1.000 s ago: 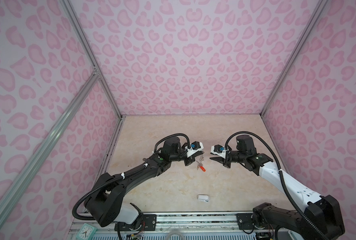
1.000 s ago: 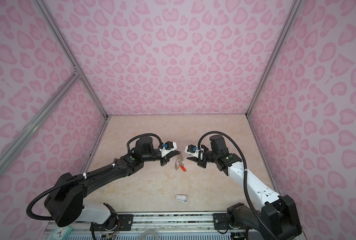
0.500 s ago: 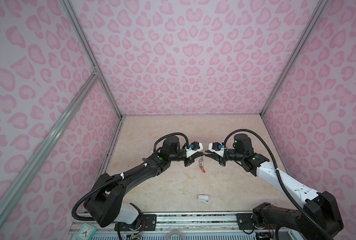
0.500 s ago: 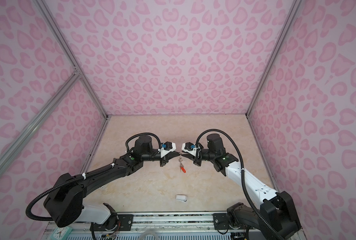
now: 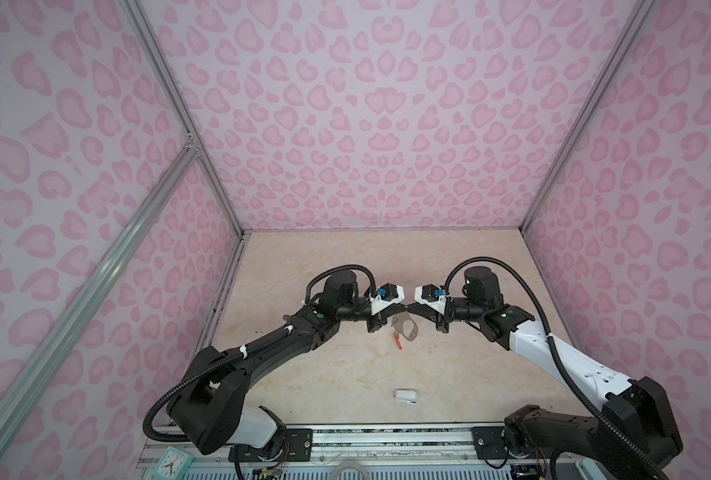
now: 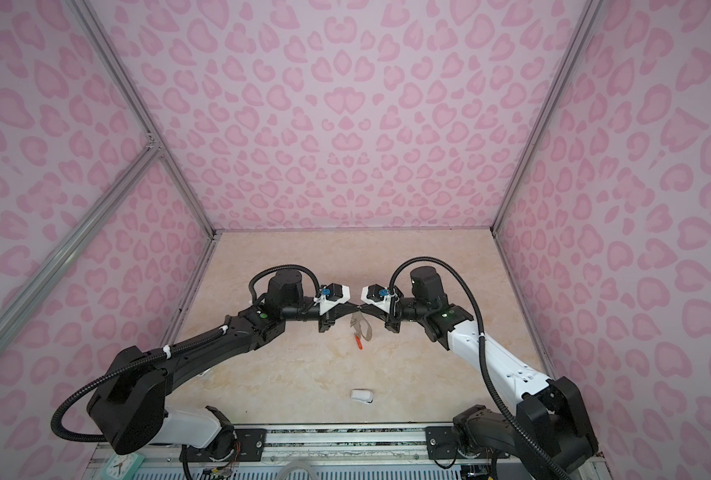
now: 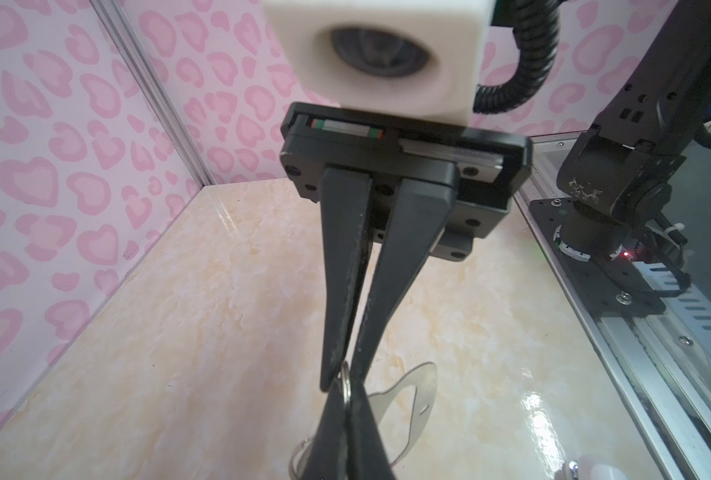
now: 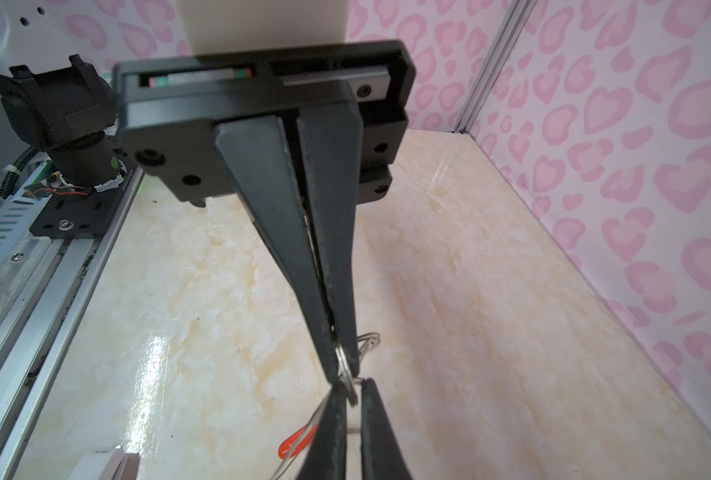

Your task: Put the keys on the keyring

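- Keyring (image 5: 406, 329) hangs tilted in mid-air over the middle of the table (image 5: 337, 374), below the point where my two claws meet.
- Orange-tagged key (image 5: 398, 342) dangles just beside its left edge, tag end lowest.
- Wire ring (image 7: 346, 380) at the top sits between the tips of both claws.
- My left claw (image 5: 402, 307) is closed tight on that ring.
- My right claw (image 5: 414, 308), tip to tip with the left, is pinched down on the same ring.
- Small white object (image 5: 406, 395) lies on the table nearer me, well apart.
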Tool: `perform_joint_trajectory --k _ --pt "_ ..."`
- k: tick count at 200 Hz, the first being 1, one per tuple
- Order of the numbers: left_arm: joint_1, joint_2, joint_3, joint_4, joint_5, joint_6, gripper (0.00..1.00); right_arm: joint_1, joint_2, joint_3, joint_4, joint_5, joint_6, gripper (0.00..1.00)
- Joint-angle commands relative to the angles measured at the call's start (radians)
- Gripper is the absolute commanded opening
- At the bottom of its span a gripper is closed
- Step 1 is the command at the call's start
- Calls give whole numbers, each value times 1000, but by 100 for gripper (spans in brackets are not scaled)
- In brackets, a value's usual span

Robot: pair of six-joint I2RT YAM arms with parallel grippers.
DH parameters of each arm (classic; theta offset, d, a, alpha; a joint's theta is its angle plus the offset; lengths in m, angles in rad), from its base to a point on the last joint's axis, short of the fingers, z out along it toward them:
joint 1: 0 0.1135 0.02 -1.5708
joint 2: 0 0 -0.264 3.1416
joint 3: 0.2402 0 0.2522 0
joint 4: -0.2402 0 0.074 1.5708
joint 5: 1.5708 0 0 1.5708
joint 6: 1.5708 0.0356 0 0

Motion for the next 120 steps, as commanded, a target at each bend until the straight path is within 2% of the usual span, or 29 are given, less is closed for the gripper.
perform_joint_trajectory --k 1,14,31,41,59,63,72,98,104,120 --pt "1 -1 13 -16 45 18 3 4 1 -4 32 -30 18 4" --pt "1 -1 16 -33 41 23 6 4 3 -6 34 -36 23 0" --pt "2 -11 24 -70 3 33 28 4 8 0 -2 -32 3 0" --pt "5 -29 15 -79 -30 48 35 4 9 3 -20 -25 -12 0" --pt "11 -57 7 -122 -88 78 35 10 7 2 -46 5 -43 0" --pt "11 -62 7 -136 -99 87 40 13 8 2 -53 18 -55 0" --pt "11 -73 8 -172 -118 116 40 22 8 4 -67 51 -83 0" --pt "9 -85 26 -257 -152 160 38 37 4 3 -67 100 -124 0" --pt "8 -88 25 -263 -155 164 32 41 4 3 -62 108 -124 0" --pt "3 -94 24 -268 -169 174 30 45 5 4 -53 122 -124 0"
